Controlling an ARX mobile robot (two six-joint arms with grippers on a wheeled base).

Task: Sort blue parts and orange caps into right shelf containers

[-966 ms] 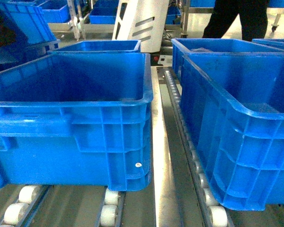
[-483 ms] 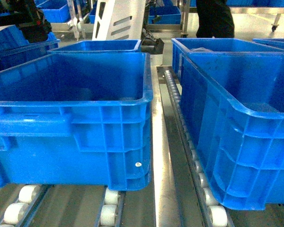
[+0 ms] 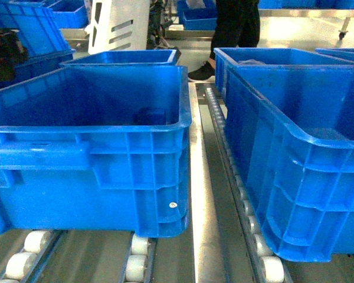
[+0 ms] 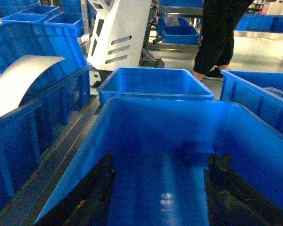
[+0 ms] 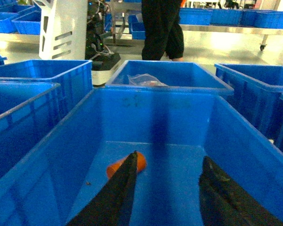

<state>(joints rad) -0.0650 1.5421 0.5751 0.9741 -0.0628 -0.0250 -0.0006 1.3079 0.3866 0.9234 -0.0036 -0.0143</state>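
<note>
With both claws spread empty, left claw (image 4: 158,188) over a crate holding a blue part (image 4: 196,153), right claw (image 5: 167,188) above an orange cap (image 5: 127,165), sorting seems underway.

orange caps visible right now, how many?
1. One orange cap lies on the floor of the crate below the right gripper, partly behind its left finger. The head view cannot see crate floors, so more may be hidden.
</note>
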